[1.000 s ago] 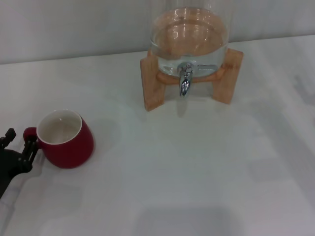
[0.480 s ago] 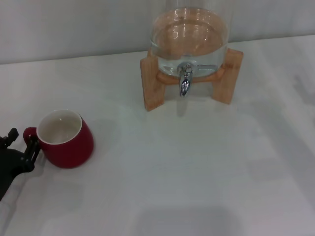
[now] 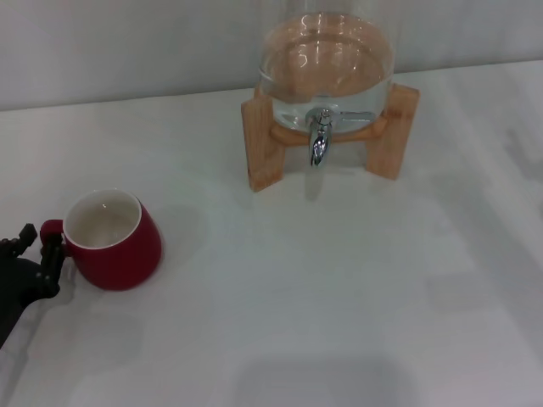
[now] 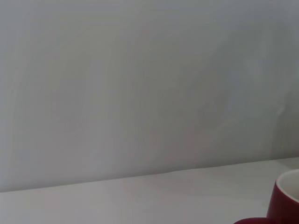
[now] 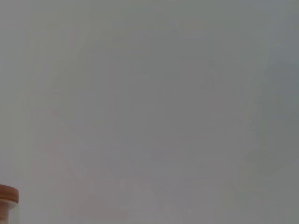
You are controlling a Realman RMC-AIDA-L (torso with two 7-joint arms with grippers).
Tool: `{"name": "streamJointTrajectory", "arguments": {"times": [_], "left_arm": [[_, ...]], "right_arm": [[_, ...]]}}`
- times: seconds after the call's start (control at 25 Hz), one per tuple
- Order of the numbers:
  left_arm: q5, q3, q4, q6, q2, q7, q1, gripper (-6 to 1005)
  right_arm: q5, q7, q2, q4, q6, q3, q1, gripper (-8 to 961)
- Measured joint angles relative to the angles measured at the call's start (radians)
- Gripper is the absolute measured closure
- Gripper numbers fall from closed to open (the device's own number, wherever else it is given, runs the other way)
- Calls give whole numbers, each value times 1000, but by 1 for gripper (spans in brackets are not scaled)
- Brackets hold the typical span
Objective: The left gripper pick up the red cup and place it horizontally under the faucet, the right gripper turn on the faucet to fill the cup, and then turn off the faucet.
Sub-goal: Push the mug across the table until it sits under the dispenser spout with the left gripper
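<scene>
The red cup (image 3: 114,240) stands upright on the white table at the left, white inside showing, its small handle (image 3: 51,227) pointing left. My left gripper (image 3: 39,243) comes in from the left edge, partly closed, with its black fingertips (image 3: 28,230) right at the handle. A sliver of the red cup (image 4: 285,203) shows in the left wrist view. The chrome faucet (image 3: 319,140) points down from the glass dispenser (image 3: 327,64) at the back centre, nothing beneath it. My right gripper is out of view.
The dispenser rests in a wooden stand (image 3: 263,144) whose legs flank the faucet. A grey wall runs behind the table (image 3: 339,288). The right wrist view shows only wall and a wooden corner (image 5: 7,196).
My left gripper has crept slightly right, closer around the cup's handle. The cup and faucet have not moved.
</scene>
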Motion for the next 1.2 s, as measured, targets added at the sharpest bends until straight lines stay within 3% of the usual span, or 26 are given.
{"name": "streamJointTrajectory", "arguments": {"times": [0.68, 1.2], "left_arm": [[27, 2, 1, 0, 0, 0, -9, 874], [73, 1, -3, 29, 1, 0, -65, 875]], "right_arm": [[0, -2, 0, 0, 0, 0, 0, 111], [0, -2, 0, -2, 0, -2, 2, 111]]}}
